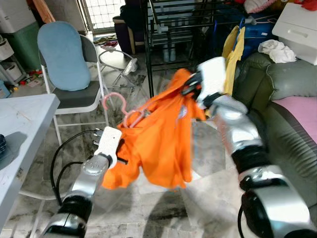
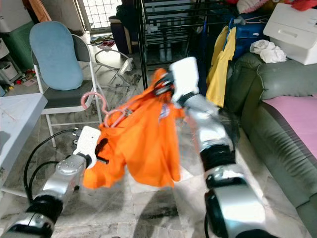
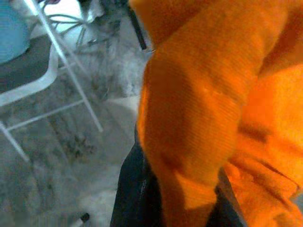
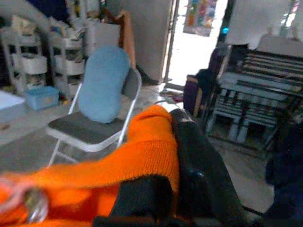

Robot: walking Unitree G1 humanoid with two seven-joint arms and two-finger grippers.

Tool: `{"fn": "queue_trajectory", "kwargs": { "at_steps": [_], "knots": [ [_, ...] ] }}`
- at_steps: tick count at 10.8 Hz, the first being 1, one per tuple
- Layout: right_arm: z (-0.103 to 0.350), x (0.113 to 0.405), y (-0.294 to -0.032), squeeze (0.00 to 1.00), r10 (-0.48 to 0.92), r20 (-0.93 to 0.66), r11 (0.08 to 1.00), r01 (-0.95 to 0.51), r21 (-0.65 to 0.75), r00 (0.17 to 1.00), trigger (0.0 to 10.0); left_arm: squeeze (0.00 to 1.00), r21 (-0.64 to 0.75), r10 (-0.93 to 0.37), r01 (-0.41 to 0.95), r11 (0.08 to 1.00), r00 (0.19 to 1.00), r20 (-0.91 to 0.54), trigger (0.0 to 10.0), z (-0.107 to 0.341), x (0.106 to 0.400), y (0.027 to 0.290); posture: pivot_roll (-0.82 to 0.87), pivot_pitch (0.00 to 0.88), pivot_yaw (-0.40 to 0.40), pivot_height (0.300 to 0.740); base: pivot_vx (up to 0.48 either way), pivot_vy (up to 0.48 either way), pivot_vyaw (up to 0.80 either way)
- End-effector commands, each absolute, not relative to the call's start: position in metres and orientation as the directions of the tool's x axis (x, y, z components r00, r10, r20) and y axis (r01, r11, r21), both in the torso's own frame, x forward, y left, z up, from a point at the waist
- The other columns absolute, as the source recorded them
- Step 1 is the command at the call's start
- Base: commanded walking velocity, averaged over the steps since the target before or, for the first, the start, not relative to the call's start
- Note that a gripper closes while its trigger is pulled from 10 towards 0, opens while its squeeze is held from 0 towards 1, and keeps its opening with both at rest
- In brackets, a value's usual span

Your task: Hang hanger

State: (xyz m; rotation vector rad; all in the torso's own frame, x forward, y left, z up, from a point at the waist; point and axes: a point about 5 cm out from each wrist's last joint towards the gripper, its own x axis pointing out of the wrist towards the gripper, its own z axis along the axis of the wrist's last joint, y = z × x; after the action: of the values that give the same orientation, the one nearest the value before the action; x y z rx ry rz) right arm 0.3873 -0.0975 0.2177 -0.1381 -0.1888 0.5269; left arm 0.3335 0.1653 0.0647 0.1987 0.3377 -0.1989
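Both head views look forward and down from up high, over the two silver arms, at an orange shirt held mid-air above a marble floor. They're nearly the same picture, just shifted sideways a bit; both catch the folding chair with the blue cushion, the black rack at the back and the green sofa.

The left wrist camera sits really close to the shirt, orange cloth across most of the frame, with the chair's legs and floor beyond.

The right wrist camera looks level across the room over the shirt, toward the same chair and rack.
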Motion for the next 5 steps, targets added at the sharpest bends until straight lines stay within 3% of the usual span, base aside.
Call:
{"fn": "queue_trajectory", "kwargs": {
  "at_steps": [1,3,5],
  "knots": [
    [0.221,0.383,-0.092,0.0,0.544,0.142,0.832,-0.51,-0.219,0.827,0.0,0.0,0.142,-0.095,0.152,0.978,0.933,-0.348,0.0,0.068,0.337,0.175,-0.05,0.0,0.076,0.74,0.0,0.0,0.0],
    [0.2,0.376,-0.087,0.0,0.571,0.057,0.809,-0.549,-0.211,0.819,0.0,0.0,0.103,-0.032,0.069,0.992,0.945,-0.326,0.0,0.076,0.342,0.181,-0.05,0.0,0.077,0.74,0.0,0.0,0.0],
    [0.155,0.345,-0.055,0.0,0.737,-0.144,0.631,-0.749,-0.202,0.66,0.0,0.0,0.064,-0.024,0.046,0.997,0.952,-0.305,0.0,0.082,0.346,0.177,-0.05,0.0,0.075,0.74,0.0,0.0,0.0]
  ]
}}
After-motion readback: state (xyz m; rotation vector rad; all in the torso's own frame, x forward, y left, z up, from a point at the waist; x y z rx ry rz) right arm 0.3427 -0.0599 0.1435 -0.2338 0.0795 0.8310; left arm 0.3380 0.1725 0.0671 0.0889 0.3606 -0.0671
